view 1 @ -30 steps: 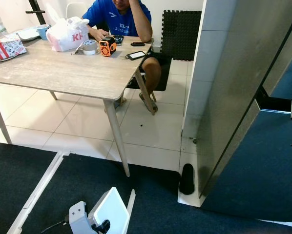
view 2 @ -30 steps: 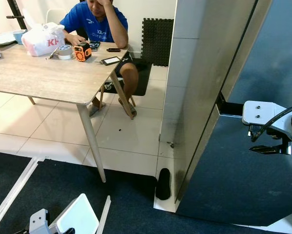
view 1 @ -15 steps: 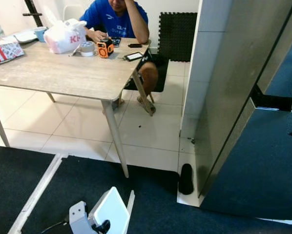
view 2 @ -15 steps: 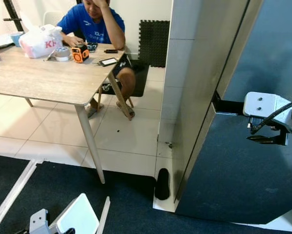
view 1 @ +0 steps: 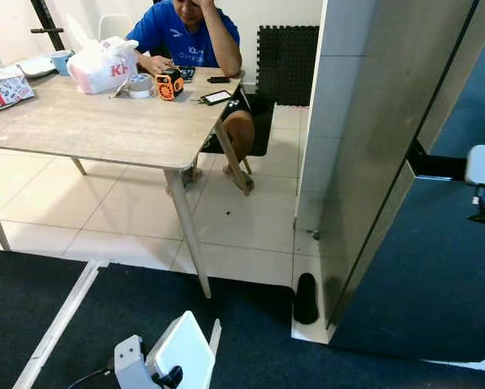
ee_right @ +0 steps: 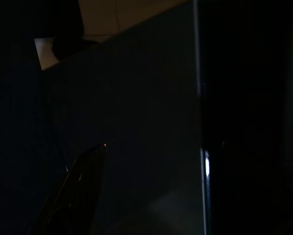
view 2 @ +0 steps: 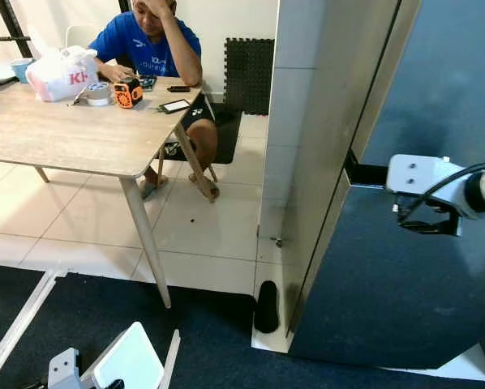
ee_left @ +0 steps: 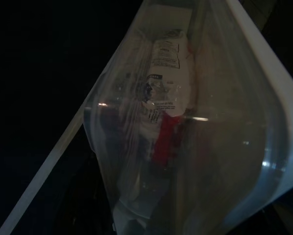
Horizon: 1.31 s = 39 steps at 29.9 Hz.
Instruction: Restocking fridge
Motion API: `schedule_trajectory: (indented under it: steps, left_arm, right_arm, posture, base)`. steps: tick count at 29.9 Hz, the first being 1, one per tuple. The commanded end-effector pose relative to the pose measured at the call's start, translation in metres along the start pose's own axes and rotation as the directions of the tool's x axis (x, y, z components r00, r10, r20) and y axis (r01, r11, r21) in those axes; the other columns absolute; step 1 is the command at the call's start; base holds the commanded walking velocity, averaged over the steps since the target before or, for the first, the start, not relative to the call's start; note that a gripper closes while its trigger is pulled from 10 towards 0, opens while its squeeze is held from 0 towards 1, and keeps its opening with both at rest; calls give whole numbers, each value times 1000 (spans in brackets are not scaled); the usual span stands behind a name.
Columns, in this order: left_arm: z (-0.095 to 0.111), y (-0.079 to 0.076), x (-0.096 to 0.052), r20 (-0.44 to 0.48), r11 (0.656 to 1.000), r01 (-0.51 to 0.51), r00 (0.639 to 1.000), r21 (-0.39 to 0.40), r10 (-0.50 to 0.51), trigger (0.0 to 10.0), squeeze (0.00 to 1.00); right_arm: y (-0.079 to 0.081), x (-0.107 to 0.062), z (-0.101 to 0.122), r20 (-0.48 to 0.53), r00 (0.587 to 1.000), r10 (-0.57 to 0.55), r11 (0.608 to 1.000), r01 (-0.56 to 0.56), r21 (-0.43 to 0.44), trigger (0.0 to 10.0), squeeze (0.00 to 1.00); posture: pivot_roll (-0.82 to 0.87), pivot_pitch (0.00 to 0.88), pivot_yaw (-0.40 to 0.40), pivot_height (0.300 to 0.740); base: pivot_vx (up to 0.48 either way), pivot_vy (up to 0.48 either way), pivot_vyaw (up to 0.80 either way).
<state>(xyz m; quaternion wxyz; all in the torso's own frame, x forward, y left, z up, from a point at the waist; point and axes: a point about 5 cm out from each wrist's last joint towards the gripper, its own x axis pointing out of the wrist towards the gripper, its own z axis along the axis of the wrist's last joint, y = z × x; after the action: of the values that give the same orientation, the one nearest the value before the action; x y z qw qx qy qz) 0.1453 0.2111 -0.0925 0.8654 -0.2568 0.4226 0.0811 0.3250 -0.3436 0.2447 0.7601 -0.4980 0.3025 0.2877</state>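
Observation:
The fridge [view 2: 388, 284] stands at the right with its dark blue doors shut and a grey side panel [view 2: 332, 121]. A black recess [view 2: 364, 173] runs between the upper and lower door. My right gripper [view 2: 425, 225] hangs in front of the doors, just right of that recess and a little below it. At the bottom of the eye views my left gripper [view 1: 173, 377] holds a clear plastic bin [view 1: 182, 348] with a white rim. In the left wrist view a white and red packet [ee_left: 166, 83] lies inside the bin [ee_left: 225, 147].
A wooden table [view 1: 105, 130] stands to the left with a person [view 1: 190, 36] seated behind it and a white bag [view 1: 105, 61] on top. A black shoe-like object [view 1: 306, 298] lies at the fridge's corner. A white strip [view 1: 60, 324] crosses the dark carpet.
The whole view has shifted, so the camera moved. My right gripper has risen slightly, closer to the level of the black recess. The bin stays in my left gripper.

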Motion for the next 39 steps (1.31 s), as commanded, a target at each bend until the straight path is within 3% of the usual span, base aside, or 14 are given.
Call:
schedule_trajectory:
  steps: [1,11,19,39]
  left_arm:
    - [-10,-4,0,-30,1000,16,999,-25,-16,10000,0]
    - [-10,-4,0,-30,1000,17,999,-26,-18,10000,0]
    - [-11,-5,0,-31,999,16,999,-28,-16,10000,0]
    - [-12,-8,1,-34,999,23,999,-34,-24,10000,0]
  right_arm:
    - [0,9,7,-6,1000,-5,1000,5,-19,10000,0]
    - [14,33,17,11,998,66,997,-65,-39,10000,0]
    - [30,44,23,8,977,213,975,-212,-62,10000,0]
    - [19,27,28,-6,964,267,959,-267,-94,10000,0]
  posture:
    - [-59,0,-7,740]
    - [-60,0,-3,740]
    - [-61,0,-3,740]
    - [-68,0,-6,740]
  base:
    - [0,0,0]
    - [0,0,0]
    - [0,0,0]
    - [0,0,0]
